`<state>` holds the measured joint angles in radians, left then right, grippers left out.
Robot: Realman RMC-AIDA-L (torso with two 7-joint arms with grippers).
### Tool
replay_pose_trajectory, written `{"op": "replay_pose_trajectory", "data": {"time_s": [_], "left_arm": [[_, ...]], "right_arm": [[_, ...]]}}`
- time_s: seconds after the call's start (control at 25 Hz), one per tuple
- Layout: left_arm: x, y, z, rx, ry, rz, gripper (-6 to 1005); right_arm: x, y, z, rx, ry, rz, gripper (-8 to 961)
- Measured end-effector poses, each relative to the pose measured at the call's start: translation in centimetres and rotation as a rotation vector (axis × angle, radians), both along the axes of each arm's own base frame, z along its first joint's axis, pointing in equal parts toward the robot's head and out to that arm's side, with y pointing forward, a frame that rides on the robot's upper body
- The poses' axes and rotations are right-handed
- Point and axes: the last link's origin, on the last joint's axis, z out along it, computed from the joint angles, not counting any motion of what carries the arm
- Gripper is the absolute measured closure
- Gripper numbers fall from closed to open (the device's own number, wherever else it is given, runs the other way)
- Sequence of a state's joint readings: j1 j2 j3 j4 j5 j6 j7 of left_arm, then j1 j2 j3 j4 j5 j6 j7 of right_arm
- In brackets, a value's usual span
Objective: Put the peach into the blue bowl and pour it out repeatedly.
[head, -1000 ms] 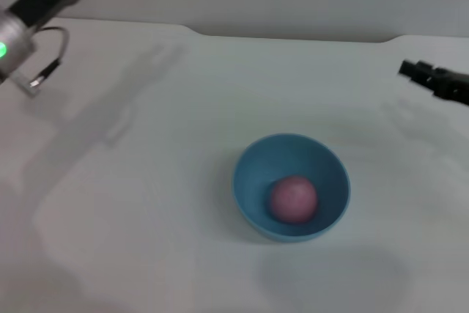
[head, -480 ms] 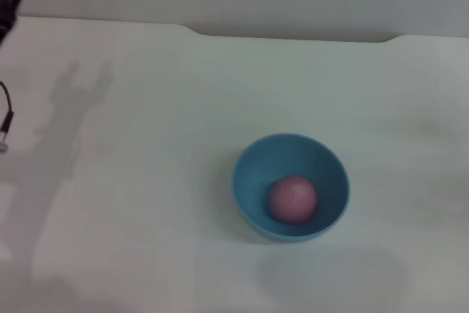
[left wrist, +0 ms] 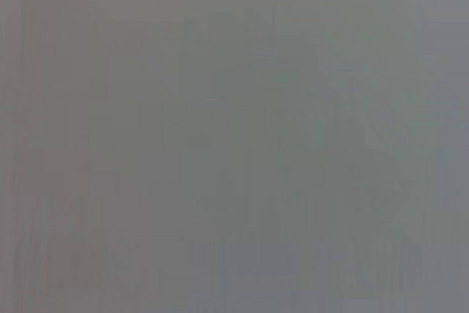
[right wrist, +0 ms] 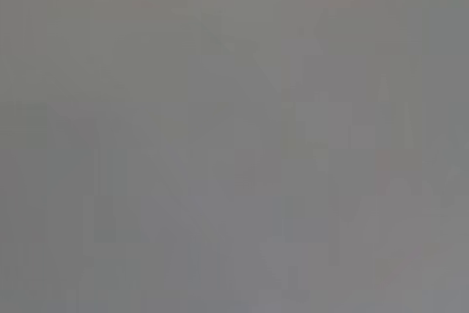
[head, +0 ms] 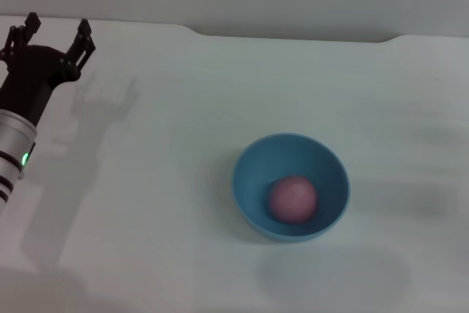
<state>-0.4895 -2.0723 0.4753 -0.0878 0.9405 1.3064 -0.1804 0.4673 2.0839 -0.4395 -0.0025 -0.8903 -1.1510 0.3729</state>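
Item 1, the peach (head: pixel 293 199): lodged inside the blue bowl (head: pixel 250 181) near the table (head: pixel 183 181) centre; placement is judged done, pouring-out is judged outstanding. Item 2, the left gripper (head: pixel 56 33): held spread and empty, well apart from the bowl; the right gripper is not shown.

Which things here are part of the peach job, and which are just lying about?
Job:
- peach, lying inside the bowl
- blue bowl, upright on the table
- left hand, open, far left, well away from the bowl

Not the job:
- white table only; nothing else lies about.
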Motion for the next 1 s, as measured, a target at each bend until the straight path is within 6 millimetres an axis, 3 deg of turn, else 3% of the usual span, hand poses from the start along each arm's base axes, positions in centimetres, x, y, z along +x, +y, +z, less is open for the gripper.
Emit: {"op": "replay_pose_trajectory", "data": {"time_s": [0.16,0.28,0.56,0.8,1.0], "left_arm": [[-0.4,-0.5,-0.2,0.0,0.02,0.013,188],[-0.6,-0.8,-0.3,-0.004,0.011,0.029,189],[-0.4,-0.8,-1.3,-0.044,0.006,0.036,188],[-0.4,-1.0,-1.8,-0.073,0.026,0.026,186],[-0.4,-1.0,-1.7,-0.072,0.027,0.03,186]], "right_arm": [[-1.7,-0.2,-0.8,0.059,-0.36,0.034,520],[-2.0,0.1,-0.8,0.058,-0.468,0.047,520],[-1.9,0.3,-0.6,0.063,-0.345,0.038,518],[-1.2,0.2,-0.8,0.042,-0.304,0.004,314],[-1.2,0.2,-0.9,0.037,-0.281,0.001,209]]}}
